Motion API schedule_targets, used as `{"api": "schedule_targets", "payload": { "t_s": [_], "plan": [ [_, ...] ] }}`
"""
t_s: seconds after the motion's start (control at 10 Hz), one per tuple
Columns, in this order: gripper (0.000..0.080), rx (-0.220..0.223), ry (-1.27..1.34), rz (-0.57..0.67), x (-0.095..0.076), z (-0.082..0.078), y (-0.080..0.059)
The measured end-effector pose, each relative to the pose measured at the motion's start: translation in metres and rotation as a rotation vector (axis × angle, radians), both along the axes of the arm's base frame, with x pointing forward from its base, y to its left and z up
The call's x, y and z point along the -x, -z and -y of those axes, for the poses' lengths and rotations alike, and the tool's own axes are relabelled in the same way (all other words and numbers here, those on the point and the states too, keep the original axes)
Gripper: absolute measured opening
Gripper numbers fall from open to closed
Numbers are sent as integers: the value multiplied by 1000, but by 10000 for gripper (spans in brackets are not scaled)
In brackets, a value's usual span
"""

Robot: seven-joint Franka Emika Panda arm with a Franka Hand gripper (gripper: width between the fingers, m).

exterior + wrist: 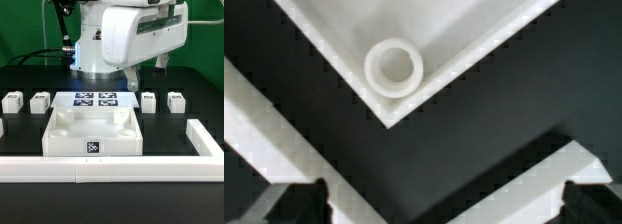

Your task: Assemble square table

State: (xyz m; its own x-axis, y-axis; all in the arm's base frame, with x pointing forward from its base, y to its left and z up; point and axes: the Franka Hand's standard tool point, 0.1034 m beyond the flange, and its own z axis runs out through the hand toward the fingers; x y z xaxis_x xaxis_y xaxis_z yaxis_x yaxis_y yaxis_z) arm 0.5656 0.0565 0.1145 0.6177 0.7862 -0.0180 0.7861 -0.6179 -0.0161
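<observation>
White square tabletop (93, 132) flat, raised corners up; 4 small white legs (148, 101) in a row beyond.

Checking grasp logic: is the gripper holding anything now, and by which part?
Nothing held: the gripper hangs open and empty, clear of the square table.

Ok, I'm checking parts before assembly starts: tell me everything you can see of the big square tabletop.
The square tabletop is a white, plastic-looking slab lying flat on the black table, raised walls up, with a black-and-white tag on its near edge. The wrist view shows one corner holding a round socket. It sits between the marker board and the long white rail; whether it touches the rail is unclear. The open claw hangs clear of it.
</observation>
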Motion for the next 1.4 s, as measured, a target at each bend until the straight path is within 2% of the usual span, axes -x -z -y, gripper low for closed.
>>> {"api": "schedule_targets", "payload": {
  "t_s": [1.2, 1.3, 1.4],
  "plan": [
    [650, -1, -39, 2, 1, 3, 2],
    [650, 0, -66, 13, 10, 13, 8],
    [650, 3, -128, -3, 33, 24, 18]
  ]
}}
